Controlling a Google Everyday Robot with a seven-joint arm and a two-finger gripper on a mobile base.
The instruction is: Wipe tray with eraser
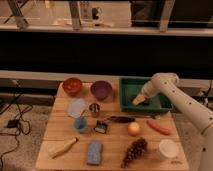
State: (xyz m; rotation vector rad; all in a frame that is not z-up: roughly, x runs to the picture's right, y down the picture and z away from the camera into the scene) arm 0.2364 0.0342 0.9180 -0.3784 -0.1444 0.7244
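The green tray [129,86] stands at the back right of the wooden table [115,142]. My gripper [138,100] reaches down from the right on the white arm [172,92] and sits low inside the tray, near its front middle, its pale tip close to the tray floor. The eraser is hidden; I cannot make it out at the gripper's tip or elsewhere on the table.
A red bowl [72,86] and a purple bowl [101,90] stand left of the tray. In front lie a black-handled brush [122,119], a carrot [159,127], an orange fruit [133,129], grapes [134,150], a white cup [167,148] and a blue-grey sponge [94,152].
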